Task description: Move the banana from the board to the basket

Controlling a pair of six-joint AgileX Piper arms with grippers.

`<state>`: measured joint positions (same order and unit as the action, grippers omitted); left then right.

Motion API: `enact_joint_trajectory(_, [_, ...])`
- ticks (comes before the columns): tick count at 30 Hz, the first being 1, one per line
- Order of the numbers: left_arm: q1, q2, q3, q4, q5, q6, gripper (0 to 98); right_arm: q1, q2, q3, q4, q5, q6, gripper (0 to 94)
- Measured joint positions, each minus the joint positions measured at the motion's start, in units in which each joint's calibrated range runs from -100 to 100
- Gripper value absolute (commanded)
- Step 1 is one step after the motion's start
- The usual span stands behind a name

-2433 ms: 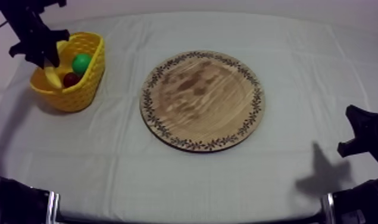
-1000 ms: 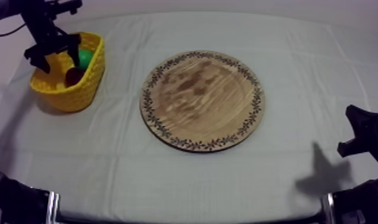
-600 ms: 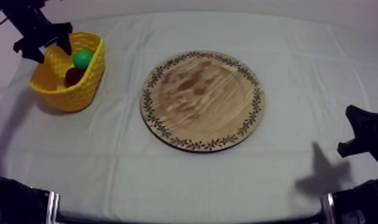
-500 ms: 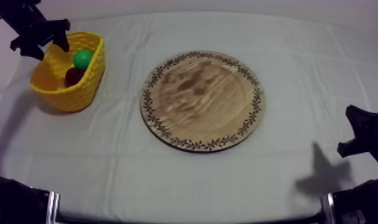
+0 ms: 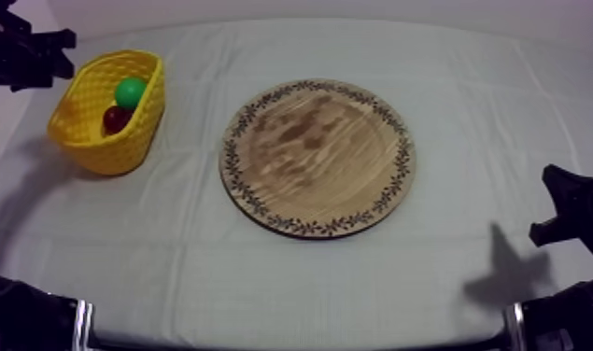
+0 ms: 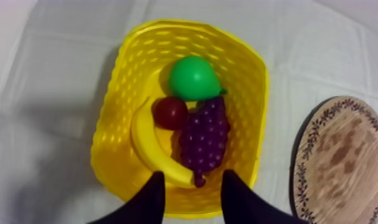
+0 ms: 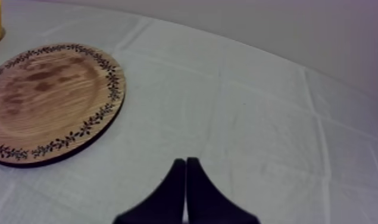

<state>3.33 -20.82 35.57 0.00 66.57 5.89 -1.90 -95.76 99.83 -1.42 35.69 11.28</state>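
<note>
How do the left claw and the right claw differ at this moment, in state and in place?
The left claw is about half open; the right claw is shut to a narrow wedge. The left claw hangs over the yellow basket, the right claw over the cloth beside the wooden board. Both hold nothing.

The cloth-covered table (image 5: 262, 280) carries two things: the board (image 5: 317, 157), flat near its middle, and the basket (image 5: 122, 149) at ten o'clock, well apart from it.
</note>
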Motion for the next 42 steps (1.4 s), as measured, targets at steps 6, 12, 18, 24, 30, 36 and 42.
enact_joint_trajectory(6, [0.44,-2.52,1.12,0.0,-0.51,0.51,27.9,0.0,0.0,0.0,0.0,0.0,0.0,0.2])
enact_joint_trajectory(12, [0.56,-8.33,6.78,0.64,-6.75,0.75,14.9,0.0,0.0,0.0,0.0,0.0,0.0,0.2])
enact_joint_trajectory(18, [0.62,-18.03,16.83,0.0,-16.53,0.77,3.2,0.0,0.0,0.0,0.0,0.0,0.0,0.2])
enact_joint_trajectory(24, [0.9,-29.8,28.64,-4.09,-24.71,3.51,0.5,0.0,0.0,0.0,0.0,0.0,0.0,0.2])
enact_joint_trajectory(30, [-0.8,-43.18,39.53,-8.25,-28.96,7.57,0.1,0.0,0.0,0.0,0.0,0.03,0.0,0.2])
enact_joint_trajectory(36, [-2.94,-55.97,47.99,-10.62,-27.19,8.89,0.1,0.0,0.0,0.0,0.0,0.03,0.0,0.2])
enact_joint_trajectory(42, [-4.48,-67.41,53.68,-12.19,-26.52,12.0,0.1,0.0,0.0,0.0,0.0,-0.04,0.0,0.2])
